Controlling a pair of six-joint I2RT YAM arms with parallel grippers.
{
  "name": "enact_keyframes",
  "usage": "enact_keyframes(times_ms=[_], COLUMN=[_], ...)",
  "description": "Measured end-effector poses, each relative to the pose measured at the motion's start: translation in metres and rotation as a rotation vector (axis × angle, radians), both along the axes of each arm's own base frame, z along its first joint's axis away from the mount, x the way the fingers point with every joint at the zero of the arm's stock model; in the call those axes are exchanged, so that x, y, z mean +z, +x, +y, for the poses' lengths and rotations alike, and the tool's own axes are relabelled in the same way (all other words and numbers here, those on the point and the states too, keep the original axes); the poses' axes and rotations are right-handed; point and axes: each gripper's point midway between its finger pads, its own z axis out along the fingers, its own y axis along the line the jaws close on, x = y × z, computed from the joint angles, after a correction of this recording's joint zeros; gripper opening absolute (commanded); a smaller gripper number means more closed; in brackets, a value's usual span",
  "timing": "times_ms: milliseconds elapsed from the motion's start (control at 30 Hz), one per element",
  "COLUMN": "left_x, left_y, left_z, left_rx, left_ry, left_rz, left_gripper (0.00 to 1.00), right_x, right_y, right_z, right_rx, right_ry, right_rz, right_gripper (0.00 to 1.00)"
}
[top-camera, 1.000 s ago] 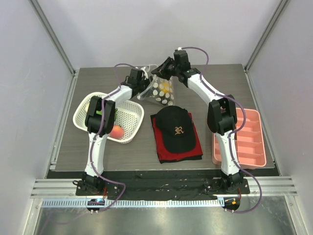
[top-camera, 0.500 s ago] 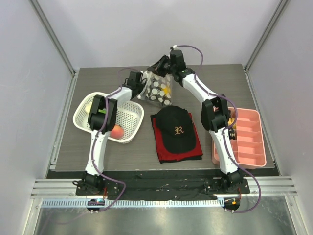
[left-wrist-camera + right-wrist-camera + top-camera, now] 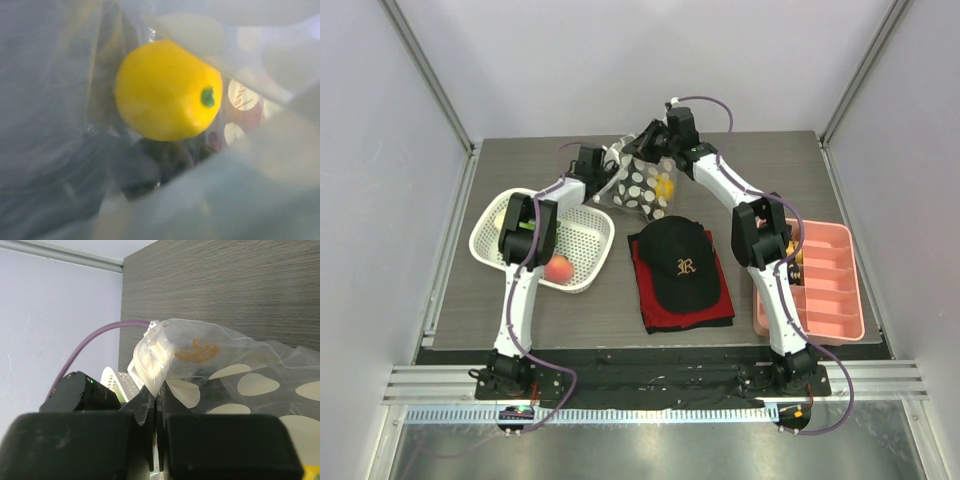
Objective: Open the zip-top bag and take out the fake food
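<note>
Zip-top bag [image 3: 642, 185] first: clear, crinkled, white-dotted film, held up at the far middle of the grey wood-grain table [image 3: 460, 300]. Nearest the arm bases, black embroidered cap [image 3: 680, 262] on folded red cloth [image 3: 645, 305]. Left of that, white mesh basket [image 3: 488, 248] with a red-pink peach [image 3: 558, 268], partly hidden by the left arm. On the right, ridged pink tray [image 3: 840, 300]. Farther back, right gripper [image 3: 156, 405] clenched on the bag's bunched top edge, fingers pressed together over the film. Left gripper [image 3: 603, 160] against the bag's left side, fingers unseen, released or clenched impossible to tell. Through blurred plastic, smooth round yellow citrus [image 3: 167, 90] with a green stem spot. Beneath it, something dark, too smeared to name.
</note>
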Motion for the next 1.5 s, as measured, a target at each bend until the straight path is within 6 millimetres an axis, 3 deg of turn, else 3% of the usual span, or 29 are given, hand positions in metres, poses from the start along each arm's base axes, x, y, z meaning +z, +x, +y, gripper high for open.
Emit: enact_keyframes(times_ms=[133,367,467,567,600,633,733,900,1000,1133,1300,1367,1500], left_x=[-0.007,-0.012,-0.012,-0.009,-0.009,-0.008,-0.004,-0.006,-0.008,-0.014,-0.014,-0.013,-0.011], left_y=[-0.006,-0.015,-0.018,-0.020,-0.021,-0.022,-0.024,-0.026,-0.025,-0.022,-0.018,-0.015,-0.010], left_z=[0.004,0.010,0.011,0.013,0.013,0.013,0.014,0.018,0.021,0.023,0.022,0.023,0.027], left_rx=[-0.045,-0.114,-0.127,-0.138,-0.143,-0.150,-0.170,-0.193,-0.186,-0.170,-0.134,-0.119,-0.070], left_ry=[0.051,0.166,0.179,0.174,0.171,0.163,0.134,0.141,0.166,0.214,0.237,0.244,0.268], left_rz=[-0.007,-0.071,-0.089,-0.096,-0.099,-0.100,-0.100,-0.111,-0.114,-0.112,-0.110,-0.108,-0.102], left_gripper=[0.73,0.76,0.85,0.87,0.97,1.00,1.00,0.87,0.65,0.54,0.22,0.01,0.00], right_x=[-0.004,0.009,0.013,0.015,0.016,0.016,0.016,0.016,0.016,0.015,0.014,0.013,0.004], right_y=[-0.001,0.001,0.001,-0.001,-0.001,-0.002,-0.002,-0.004,-0.004,0.001,0.003,0.003,0.002], right_z=[-0.004,-0.007,-0.008,-0.007,-0.007,-0.007,-0.007,-0.006,-0.007,-0.011,-0.014,-0.015,-0.020], right_rx=[0.002,0.004,0.010,0.021,0.025,0.026,0.035,0.047,0.044,0.023,0.015,0.021,0.033], right_ry=[-0.021,-0.018,-0.012,-0.006,-0.004,-0.003,0.000,0.002,-0.001,-0.010,-0.016,-0.024,-0.061], right_rz=[0.016,0.003,0.003,0.007,0.006,0.006,0.006,0.008,0.007,0.001,-0.005,-0.015,-0.028], right_gripper=[0.03,0.03,0.03,0.03,0.02,0.02,0.01,0.01,0.01,0.02,0.01,0.02,0.01])
